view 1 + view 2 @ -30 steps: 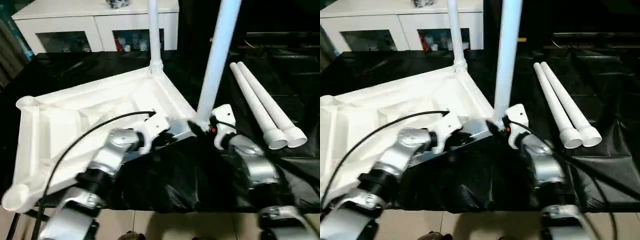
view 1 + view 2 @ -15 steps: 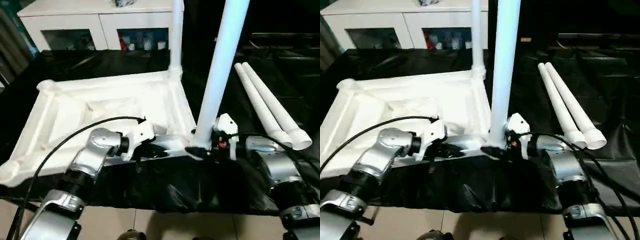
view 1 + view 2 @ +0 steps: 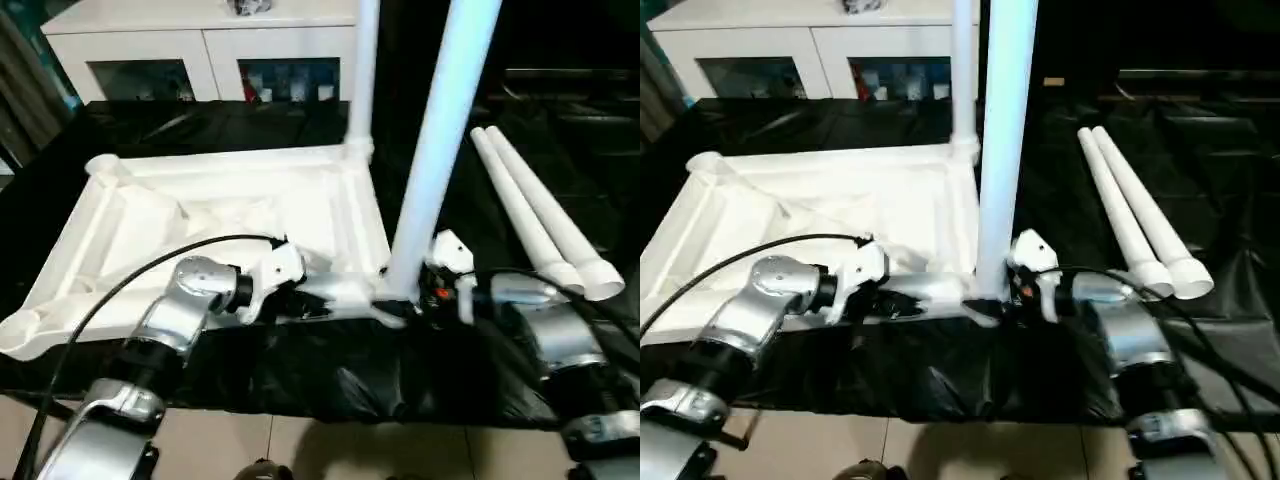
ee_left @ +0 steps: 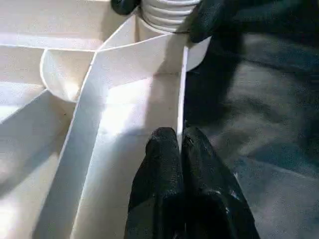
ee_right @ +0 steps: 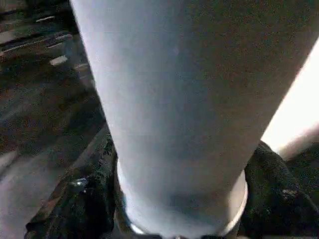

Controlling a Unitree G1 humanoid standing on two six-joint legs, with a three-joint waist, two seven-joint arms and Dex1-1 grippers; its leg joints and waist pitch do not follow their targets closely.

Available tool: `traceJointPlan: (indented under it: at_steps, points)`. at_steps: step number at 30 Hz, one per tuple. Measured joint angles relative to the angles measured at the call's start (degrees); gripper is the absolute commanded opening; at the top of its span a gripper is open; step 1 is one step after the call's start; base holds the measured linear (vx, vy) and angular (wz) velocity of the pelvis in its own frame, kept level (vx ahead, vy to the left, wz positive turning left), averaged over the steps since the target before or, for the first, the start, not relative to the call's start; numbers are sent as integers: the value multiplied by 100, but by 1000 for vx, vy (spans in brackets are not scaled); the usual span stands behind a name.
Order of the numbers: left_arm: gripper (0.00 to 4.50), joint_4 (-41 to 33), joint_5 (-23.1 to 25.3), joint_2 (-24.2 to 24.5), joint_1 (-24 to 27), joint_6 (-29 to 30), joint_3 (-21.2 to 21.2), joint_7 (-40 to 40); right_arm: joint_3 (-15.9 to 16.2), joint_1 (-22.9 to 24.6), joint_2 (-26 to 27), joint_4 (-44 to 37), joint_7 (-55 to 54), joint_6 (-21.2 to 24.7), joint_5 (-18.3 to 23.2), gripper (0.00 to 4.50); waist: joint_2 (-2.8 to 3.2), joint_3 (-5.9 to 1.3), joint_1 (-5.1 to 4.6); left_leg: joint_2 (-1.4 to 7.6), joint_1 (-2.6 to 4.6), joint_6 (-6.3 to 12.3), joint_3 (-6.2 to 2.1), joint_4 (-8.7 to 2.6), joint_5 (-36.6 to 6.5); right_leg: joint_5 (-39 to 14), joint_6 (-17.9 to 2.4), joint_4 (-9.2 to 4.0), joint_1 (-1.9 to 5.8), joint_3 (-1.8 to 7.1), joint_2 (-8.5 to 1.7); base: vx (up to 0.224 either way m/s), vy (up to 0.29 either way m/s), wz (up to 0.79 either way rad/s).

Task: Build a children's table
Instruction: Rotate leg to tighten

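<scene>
Upside-down white table top (image 3: 200, 215) lying on the black-draped table (image 3: 330, 370), ribbed underside facing up. At its far-left corner, an unfilled socket (image 3: 101, 166); at its near-left corner, another socket (image 3: 22, 330) hanging toward the front edge. Left gripper (image 4: 180, 144) at the near rim of the top, fingers pressed together with the thin rim wall at their tips; pinched or merely touched, cannot tell. At the top's far-right corner, one leg (image 3: 363, 70) upright in its socket. At the top's near-right corner, a second leg (image 3: 440, 140) upright, leaning slightly. Right gripper (image 5: 177, 199) clasping that leg's flared base, black fingers (image 5: 75, 204) on either side. Right of the top, well apart from it, two loose legs (image 3: 535, 210) lying side by side on the black cloth.
</scene>
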Motion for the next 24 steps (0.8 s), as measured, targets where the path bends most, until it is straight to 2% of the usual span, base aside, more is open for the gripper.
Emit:
traceJointPlan:
  at_steps: [4, 7, 11, 13, 14, 15, 20, 24]
  points:
    - [0, 60, 224, -541, -73, 294, 23, 1046, -524, -88, 619, 228, -1761, 204, -112, 272, -16, -5, -25, -1, 22, -6, 7, 6, -1, -7, 14, -12, 22, 9, -3, 0, 0, 0]
    - [0, 60, 368, -827, -121, 502, 15, 1593, -726, -168, 999, 356, -2860, 207, -204, 272, -24, -23, -35, -5, 27, -7, 12, 4, -2, -6, 13, -18, 27, 15, -5, 0, 0, 0]
    - [0, 62, 506, -1073, -161, 647, 12, 2053, -840, -329, 1349, 588, -3933, 67, -334, 272, -28, -28, -42, -7, 24, -7, 13, -8, -2, -2, 10, -19, 21, 15, -7, 0, 0, 0]
    - [0, 62, 525, -1102, -161, 646, 12, 2101, -874, -348, 1422, 651, -4098, -35, -380, 272, -24, -31, -38, -7, 22, -8, 14, -15, -2, 2, 3, -20, 18, 15, -7, 0, 0, 0]
    - [0, 62, 526, -1102, -161, 646, 12, 2102, -879, -359, 1439, 668, -4124, -56, -396, 328, -23, -32, -39, -7, 21, -8, 14, -17, -2, 2, 3, -20, 17, 14, -7, 0, 0, 0]
    - [0, 62, 526, -1102, -161, 639, 11, 2102, -884, -365, 1441, 668, -4123, -58, -398, 342, -21, -32, -39, -8, 21, -8, 14, -19, -2, 2, 3, -20, 16, 14, -7, 0, 0, 0]
    - [0, 39, 526, -1048, -146, 548, 11, 2033, -857, -365, 1445, 663, -3980, -155, -411, 378, -15, -30, -43, -7, 12, -8, 14, -28, -2, 3, 2, -27, 7, 12, -7, 0, 0, 0]
    - [0, -76, 451, -858, -51, 403, 5, 1758, -551, -301, 1101, 663, -3285, -363, -427, 378, -12, -30, -91, -7, 6, -7, 16, -48, -2, 3, 6, -37, -2, 7, -6, 0, 0, 0]
